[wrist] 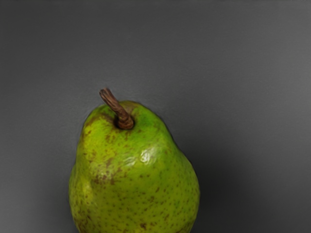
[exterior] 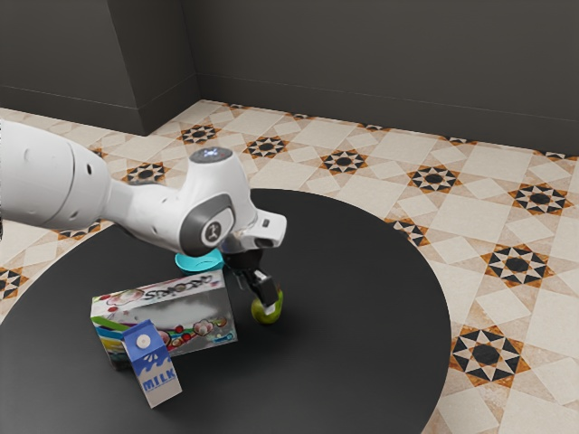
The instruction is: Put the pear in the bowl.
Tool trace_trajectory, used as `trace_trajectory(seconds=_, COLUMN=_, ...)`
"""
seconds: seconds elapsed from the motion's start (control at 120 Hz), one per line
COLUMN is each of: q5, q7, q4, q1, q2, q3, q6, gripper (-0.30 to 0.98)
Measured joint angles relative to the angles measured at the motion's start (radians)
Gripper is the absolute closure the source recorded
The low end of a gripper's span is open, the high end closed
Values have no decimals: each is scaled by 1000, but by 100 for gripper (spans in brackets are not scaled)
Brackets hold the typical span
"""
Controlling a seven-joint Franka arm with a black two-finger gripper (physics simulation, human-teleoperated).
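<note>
between milk carton [exterior: 161,375] and bowl [exterior: 192,264], a box [exterior: 204,312] near the pear [wrist: 133,179]

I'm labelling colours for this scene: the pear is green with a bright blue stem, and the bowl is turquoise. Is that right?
Not quite: the stem is brown, as the wrist view shows. The pear is green and the bowl turquoise.

It looks like a room in a home, perhaps a dining spot, though the exact kind can't be told. The floor [exterior: 479,312] is cream tile with orange and black stars, the walls [exterior: 380,54] plain dark grey with a skirting [exterior: 380,113]. The round black counter [exterior: 344,362] bears household food things: milk [exterior: 154,366], a printed box [exterior: 204,307], a pear [wrist: 133,179] and a turquoise bowl [exterior: 197,263].
</note>
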Motion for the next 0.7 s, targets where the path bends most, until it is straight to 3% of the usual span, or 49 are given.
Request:
trace_trajectory(seconds=0.575, q5=-41, q7=5, q4=36, q1=0, q2=84, q3=0, q6=28, gripper=0)
trace_trajectory(seconds=0.7, q5=-47, q7=8, q4=42, q1=-1, q2=90, q3=0, q6=32, gripper=5)
